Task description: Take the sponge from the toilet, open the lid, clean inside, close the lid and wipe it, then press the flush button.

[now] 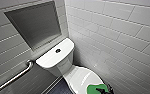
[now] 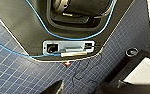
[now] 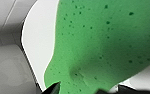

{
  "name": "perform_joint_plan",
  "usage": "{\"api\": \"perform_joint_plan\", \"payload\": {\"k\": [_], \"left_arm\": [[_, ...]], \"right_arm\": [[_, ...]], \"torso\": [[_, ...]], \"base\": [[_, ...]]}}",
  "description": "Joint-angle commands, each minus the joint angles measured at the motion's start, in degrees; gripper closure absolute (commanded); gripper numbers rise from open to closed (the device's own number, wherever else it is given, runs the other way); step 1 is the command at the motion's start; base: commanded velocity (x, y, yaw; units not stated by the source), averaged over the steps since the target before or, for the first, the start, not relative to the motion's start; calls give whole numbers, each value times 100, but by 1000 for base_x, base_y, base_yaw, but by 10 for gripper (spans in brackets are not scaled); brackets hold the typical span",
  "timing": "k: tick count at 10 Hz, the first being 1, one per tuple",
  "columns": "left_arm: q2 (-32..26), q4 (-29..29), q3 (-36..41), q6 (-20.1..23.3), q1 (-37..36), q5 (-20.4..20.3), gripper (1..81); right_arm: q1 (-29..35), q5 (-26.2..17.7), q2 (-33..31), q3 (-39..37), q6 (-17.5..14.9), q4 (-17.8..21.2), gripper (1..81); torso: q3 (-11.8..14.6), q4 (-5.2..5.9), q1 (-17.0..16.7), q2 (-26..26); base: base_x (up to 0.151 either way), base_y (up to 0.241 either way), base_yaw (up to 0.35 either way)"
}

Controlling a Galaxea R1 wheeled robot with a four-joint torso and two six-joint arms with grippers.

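Note:
The white toilet (image 1: 53,56) stands in a tiled corner, with the dark round flush button (image 1: 58,50) in the middle of its tank top. Its oval lid (image 1: 81,77) is down. The green sponge (image 1: 94,88) lies on the lid's near end. My right gripper (image 1: 102,90) is right at the sponge, dark against the green. In the right wrist view the sponge (image 3: 103,37) looms very close on the white lid (image 3: 38,37), and my right gripper (image 3: 89,88) stands open with its tips wide apart at the sponge's edge. My left gripper (image 2: 79,89) hangs open over the floor, holding nothing.
A metal grab bar (image 1: 16,77) runs along the left wall under a recessed grey niche (image 1: 33,23). A white tiled wall (image 1: 121,37) closes in the toilet's right side. Dark blue floor tiles (image 2: 11,72) lie beside my own dark base (image 2: 131,75).

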Motion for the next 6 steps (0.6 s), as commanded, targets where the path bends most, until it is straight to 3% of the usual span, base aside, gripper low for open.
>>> {"api": "perform_joint_plan", "payload": {"k": [1, 2, 3, 6], "left_arm": [[8, -50, 40, -22, 259, 519, 10], [-1, -50, 40, -22, 268, 519, 10], [-10, -68, 40, -22, 259, 519, 10], [-19, -77, 40, -22, 259, 527, 10]], "right_arm": [[585, -241, -86, 16, -6, -135, 10], [585, -241, -59, -46, 2, -126, 10], [585, -241, -33, -143, -6, -135, 10], [593, -250, 46, -371, -6, -161, 10]], "torso": [[0, 0, 367, -568], [0, 0, 424, -658], [0, 0, 159, -256], [0, 0, 378, -599]], "base": [[0, 0, 0], [0, 0, 0], [0, 0, 0], [0, 0, 0]]}}
